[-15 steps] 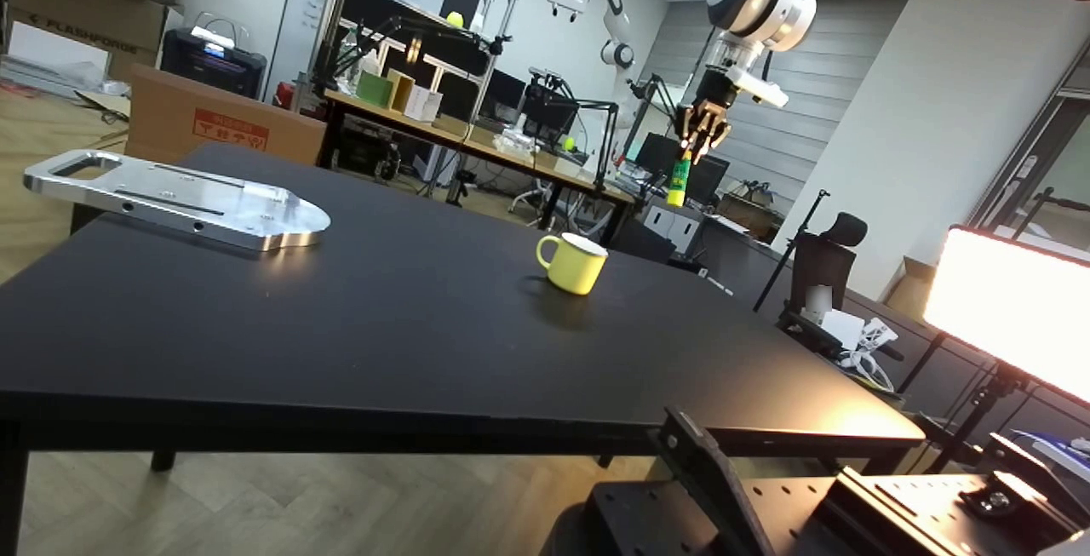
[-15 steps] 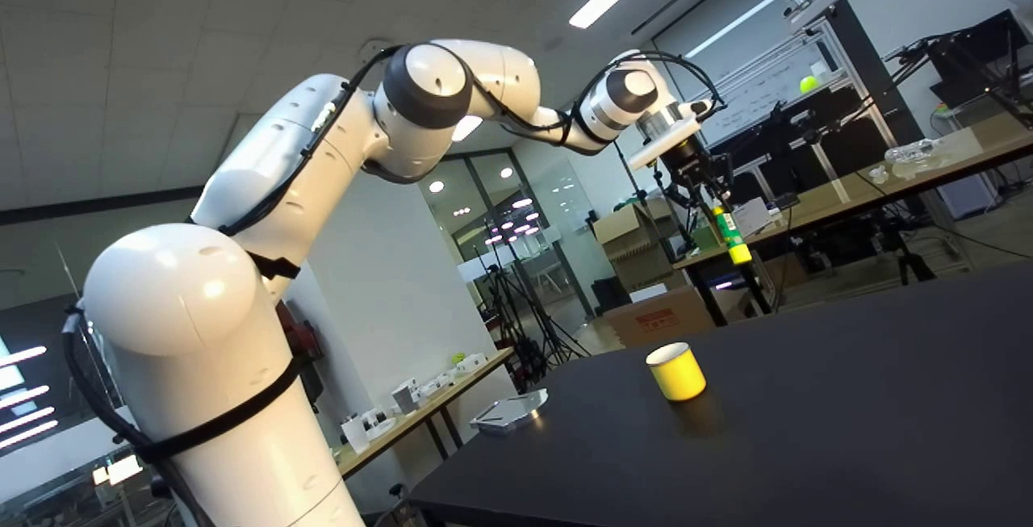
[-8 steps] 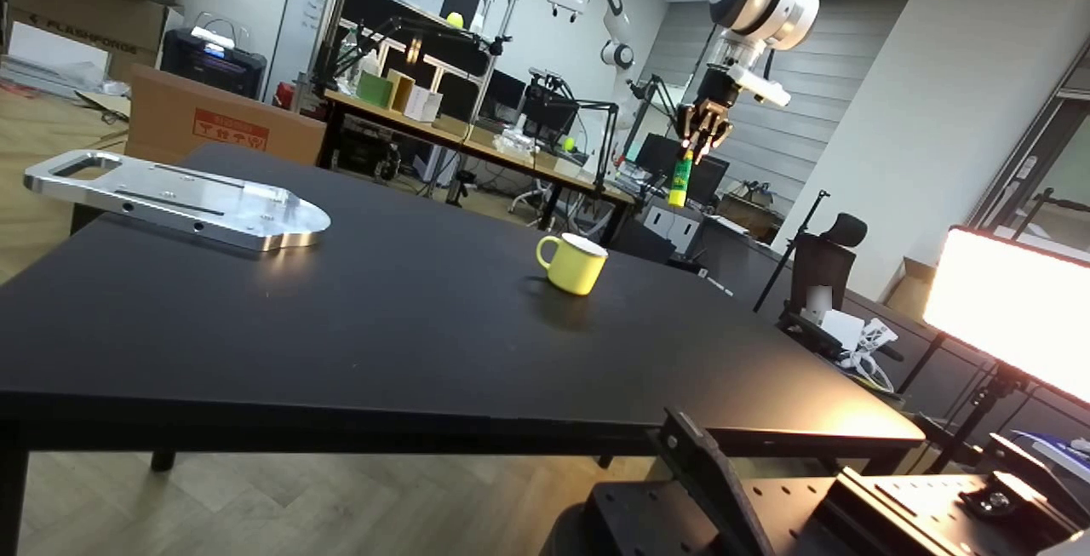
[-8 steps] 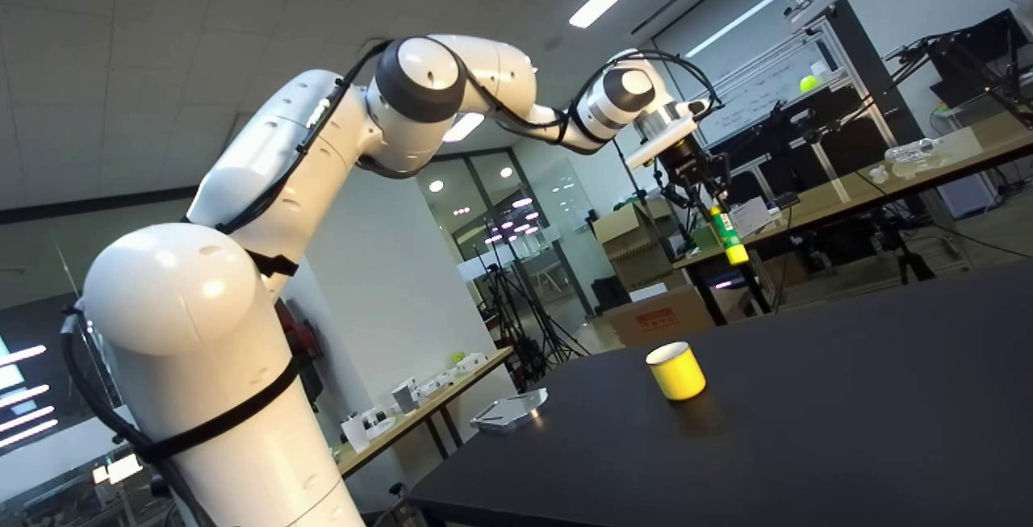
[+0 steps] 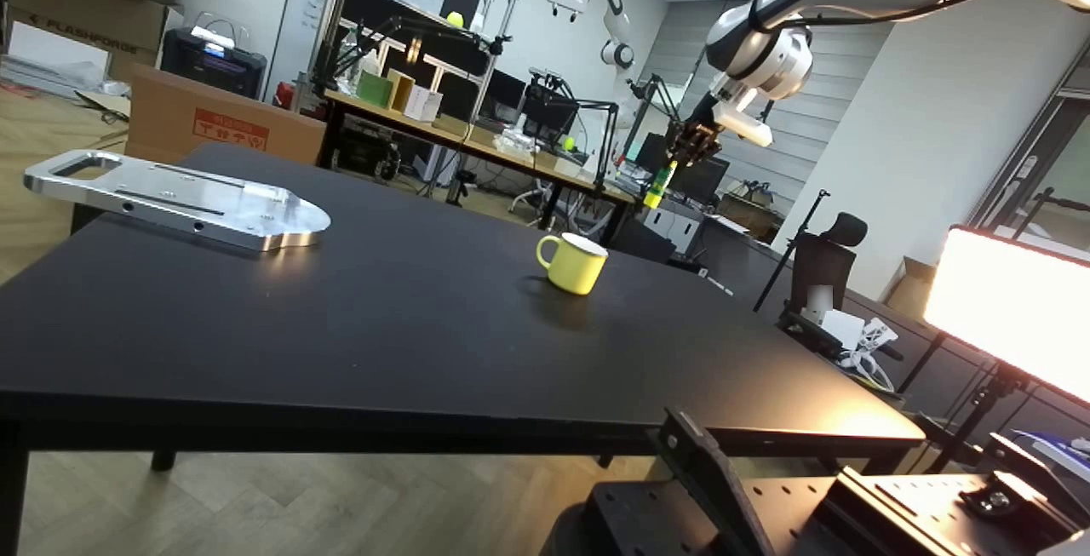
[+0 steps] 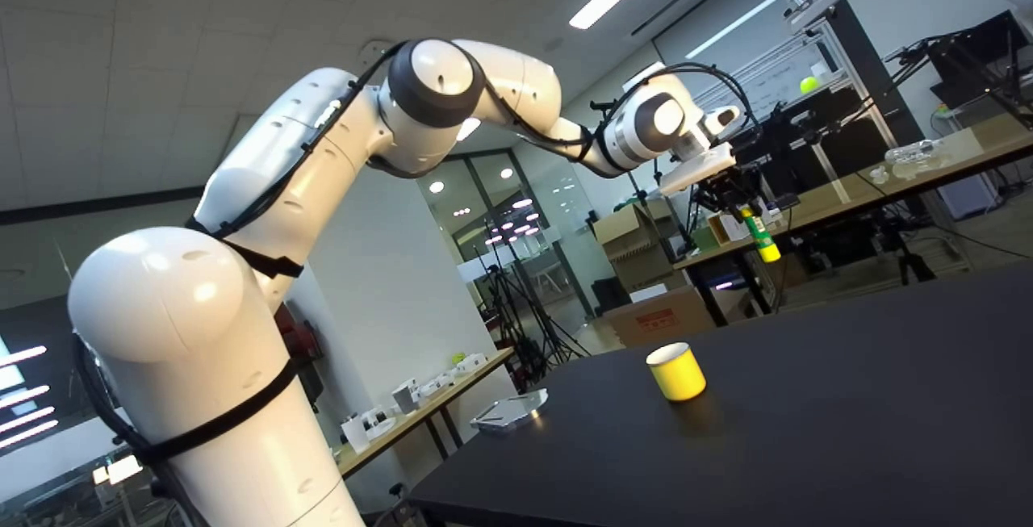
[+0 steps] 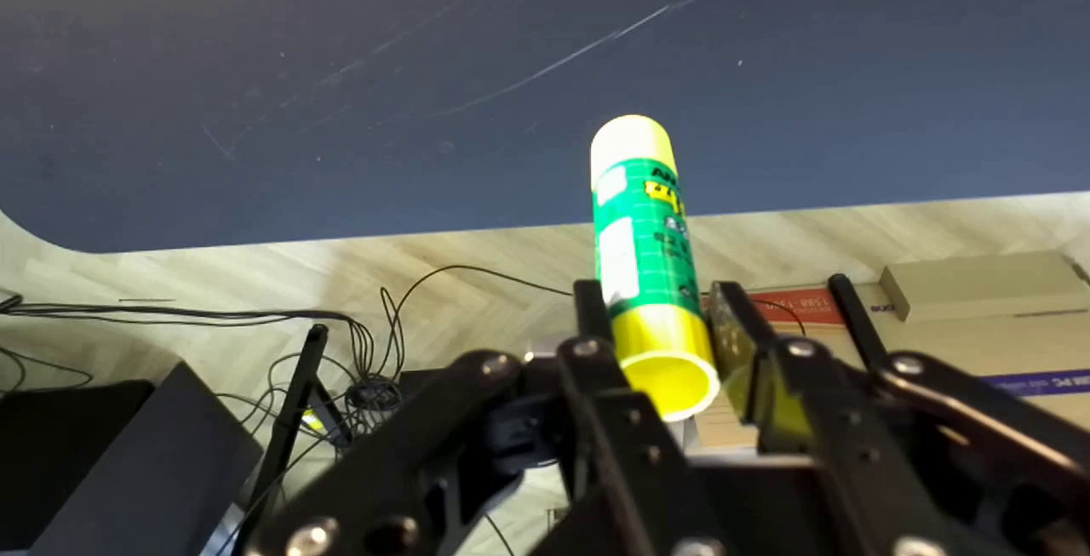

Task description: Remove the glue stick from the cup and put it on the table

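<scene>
The glue stick is a slim green cylinder with yellow ends. It shows in both exterior views [image 5: 661, 184] [image 6: 759, 235] and in the wrist view [image 7: 643, 232]. My gripper [image 7: 660, 305] is shut around its upper yellow end. The gripper also shows in both exterior views [image 5: 679, 157] [image 6: 746, 206]. The stick hangs tilted in the air, higher than the cup. The yellow cup stands upright on the table in both exterior views [image 5: 574, 266] [image 6: 679, 375]. It is out of the wrist view. The black table [image 5: 383, 335] also fills the top of the wrist view [image 7: 341, 96], with its edge near the stick.
A silver metal plate lies on the table in both exterior views [image 5: 187, 198] [image 6: 510, 411]. A bright light panel [image 5: 1013, 309] and a dark metal mount [image 5: 707, 488] stand at the near right. Cardboard boxes [image 5: 221, 117] and a cluttered workbench [image 5: 477, 143] are behind the table.
In the last half second my gripper and the glue stick have tilted more and shifted sideways in both exterior views. The stick stays held. The cup and the metal plate have not moved.
</scene>
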You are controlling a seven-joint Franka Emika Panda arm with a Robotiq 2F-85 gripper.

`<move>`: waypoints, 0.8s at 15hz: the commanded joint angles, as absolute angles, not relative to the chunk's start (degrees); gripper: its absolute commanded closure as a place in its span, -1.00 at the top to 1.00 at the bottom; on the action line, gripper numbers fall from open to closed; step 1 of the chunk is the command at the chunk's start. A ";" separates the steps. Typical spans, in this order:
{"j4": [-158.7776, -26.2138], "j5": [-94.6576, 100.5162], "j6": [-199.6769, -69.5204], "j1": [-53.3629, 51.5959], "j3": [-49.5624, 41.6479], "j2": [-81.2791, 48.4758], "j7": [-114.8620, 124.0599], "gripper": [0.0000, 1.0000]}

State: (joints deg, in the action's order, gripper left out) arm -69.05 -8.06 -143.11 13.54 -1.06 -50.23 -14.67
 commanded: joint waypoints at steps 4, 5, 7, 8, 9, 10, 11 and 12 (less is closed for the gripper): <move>-76.31 -12.18 -155.99 20.57 4.14 -52.68 -15.74 -0.82; -77.07 -12.45 -157.14 21.41 4.65 -52.95 -15.87 -0.82; -79.29 -12.12 -159.87 20.93 4.20 -53.00 -13.79 -0.82; -80.37 -11.70 -161.00 20.60 3.45 -52.83 -12.63 -0.82; -81.39 -10.83 -162.06 19.33 1.66 -52.71 -10.73 -0.82; -82.04 -10.59 -163.26 18.69 0.97 -52.86 -9.60 -0.82; -82.57 -10.35 -164.18 17.72 -0.02 -53.06 -8.00 -0.82; -82.88 -10.12 -164.80 16.57 -1.23 -53.35 -6.20 -0.82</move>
